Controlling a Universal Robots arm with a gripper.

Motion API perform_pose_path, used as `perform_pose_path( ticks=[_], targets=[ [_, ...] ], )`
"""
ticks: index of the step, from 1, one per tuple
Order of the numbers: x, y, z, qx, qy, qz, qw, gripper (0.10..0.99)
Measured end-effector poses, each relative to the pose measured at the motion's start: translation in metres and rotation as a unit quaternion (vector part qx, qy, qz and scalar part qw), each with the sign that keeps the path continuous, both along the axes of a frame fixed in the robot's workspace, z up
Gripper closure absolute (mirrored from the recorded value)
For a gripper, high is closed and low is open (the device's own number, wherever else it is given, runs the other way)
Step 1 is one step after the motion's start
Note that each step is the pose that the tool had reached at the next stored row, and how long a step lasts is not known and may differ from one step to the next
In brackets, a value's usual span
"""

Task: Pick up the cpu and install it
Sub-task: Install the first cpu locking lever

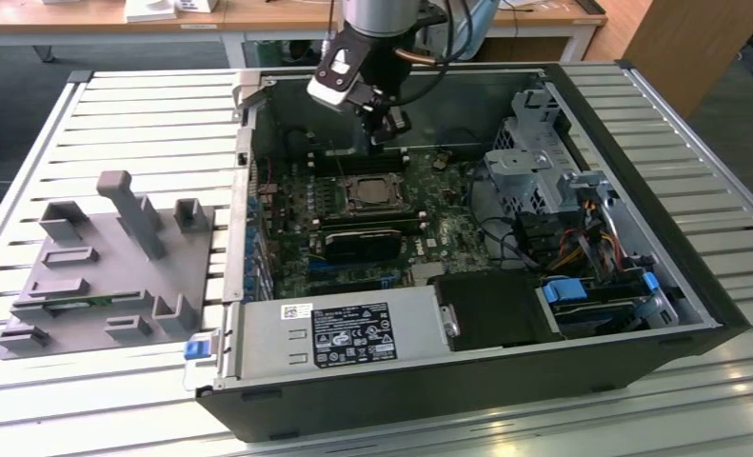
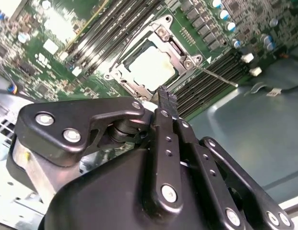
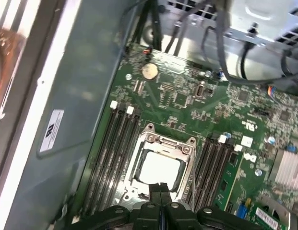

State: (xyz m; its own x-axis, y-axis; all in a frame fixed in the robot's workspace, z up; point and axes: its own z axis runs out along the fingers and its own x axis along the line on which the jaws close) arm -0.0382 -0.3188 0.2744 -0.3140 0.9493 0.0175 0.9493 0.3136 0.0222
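Hand (image 2: 166,96) is seen pressed together and empty just above the cpu (image 3: 158,170), which is seated in the socket (image 3: 160,165); squareness in the frame is best checked

An open black computer case (image 1: 681,314) lies on a slatted metal table (image 1: 135,114). Inside it are a green motherboard (image 1: 303,205), rows of memory slots (image 3: 113,148), a coin cell battery (image 3: 149,71), a finned heatsink (image 3: 289,168), a silver power supply with a label (image 1: 338,338), a metal drive cage (image 1: 528,143) and bundled coloured cables (image 1: 580,238). On the table, toward the exterior view's left of the case, sits a grey plastic holder block with upright posts (image 1: 109,267). Wooden desks (image 1: 287,14) stand behind the table.
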Motion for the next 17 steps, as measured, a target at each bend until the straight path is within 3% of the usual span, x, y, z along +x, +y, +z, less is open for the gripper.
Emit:
perform_pose_path(
  ticks=[4, 8, 12, 17],
  targets=[
    [0.0000, 0.0000, -0.0005, 0.0000, 0.0000, 0.036, 0.9994, 0.980],
    [0.0000, 0.0000, -0.0009, 0.0000, 0.0000, 0.073, 0.9974, 0.980],
    [0.0000, 0.0000, -0.0013, 0.0000, 0.0000, 0.108, 0.9941, 0.980],
    [0.0000, 0.0000, -0.0014, 0.0000, 0.0000, 0.151, 0.9885, 0.980]
  ],
)
